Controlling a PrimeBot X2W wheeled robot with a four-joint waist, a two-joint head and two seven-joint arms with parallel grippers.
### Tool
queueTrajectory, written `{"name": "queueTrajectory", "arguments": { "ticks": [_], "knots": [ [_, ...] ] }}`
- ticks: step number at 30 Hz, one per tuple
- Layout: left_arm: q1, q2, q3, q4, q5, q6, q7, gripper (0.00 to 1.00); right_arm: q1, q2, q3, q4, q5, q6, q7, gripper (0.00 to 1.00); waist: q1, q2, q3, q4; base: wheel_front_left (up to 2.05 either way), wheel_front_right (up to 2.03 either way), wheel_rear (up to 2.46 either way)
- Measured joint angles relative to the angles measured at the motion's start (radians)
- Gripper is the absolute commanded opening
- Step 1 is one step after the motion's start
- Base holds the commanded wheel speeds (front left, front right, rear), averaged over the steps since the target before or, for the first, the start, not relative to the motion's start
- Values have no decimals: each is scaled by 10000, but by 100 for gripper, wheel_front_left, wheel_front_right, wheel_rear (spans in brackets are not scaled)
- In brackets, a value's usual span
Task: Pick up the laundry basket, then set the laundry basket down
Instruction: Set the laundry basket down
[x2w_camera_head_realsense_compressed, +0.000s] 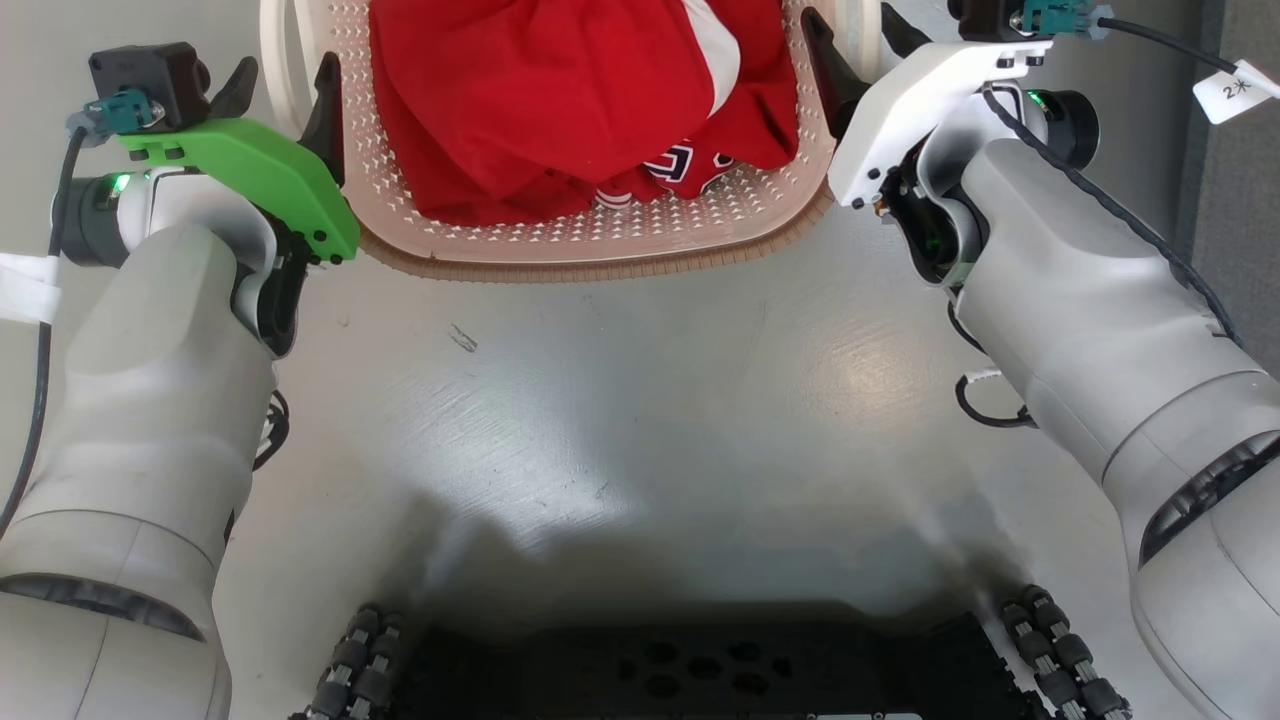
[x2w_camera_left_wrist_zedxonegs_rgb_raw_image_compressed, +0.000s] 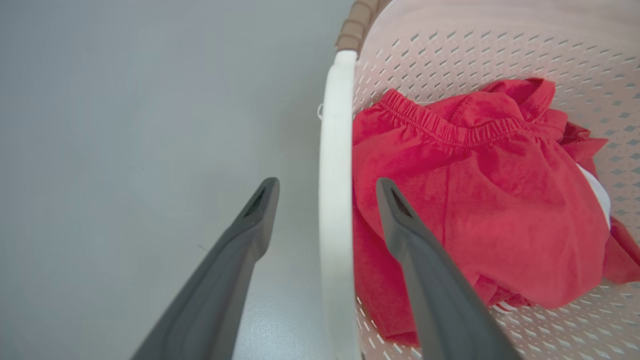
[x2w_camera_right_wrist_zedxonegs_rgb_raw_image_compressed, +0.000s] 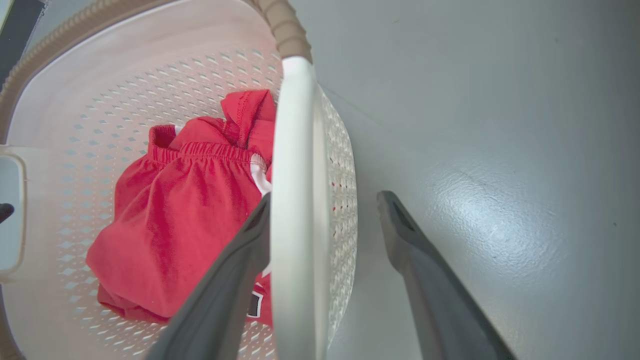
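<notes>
The laundry basket (x2w_camera_head_realsense_compressed: 600, 268) sits on the grey floor at the top middle of the head view, cream with perforated walls and a brown rim. Red clothes (x2w_camera_head_realsense_compressed: 560, 90) lie inside it. My left gripper (x2w_camera_head_realsense_compressed: 285, 80) is open and straddles the basket's left white handle (x2w_camera_left_wrist_zedxonegs_rgb_raw_image_compressed: 335, 150), one finger outside and one over the clothes (x2w_camera_left_wrist_zedxonegs_rgb_raw_image_compressed: 475, 200). At the other side my right gripper (x2w_camera_head_realsense_compressed: 850, 25) is open too, its fingers on either side of the right handle (x2w_camera_right_wrist_zedxonegs_rgb_raw_image_compressed: 295, 125). Neither pair of fingers presses on its handle.
My wheeled base (x2w_camera_head_realsense_compressed: 700, 670) fills the bottom of the head view, with bare grey floor (x2w_camera_head_realsense_compressed: 640, 400) between it and the basket. A dark strip (x2w_camera_head_realsense_compressed: 1240, 200) runs down the far right edge. A white cable tag (x2w_camera_head_realsense_compressed: 1235, 90) hangs near my right wrist.
</notes>
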Motion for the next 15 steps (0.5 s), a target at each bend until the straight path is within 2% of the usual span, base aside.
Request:
{"name": "queueTrajectory", "arguments": {
  "ticks": [15],
  "knots": [
    [285,-36,-8,263,-2,-8,-2,100,347,0,282,54,96,67,-132,100,0,0,-746,-65,0,0,0]
  ]
}}
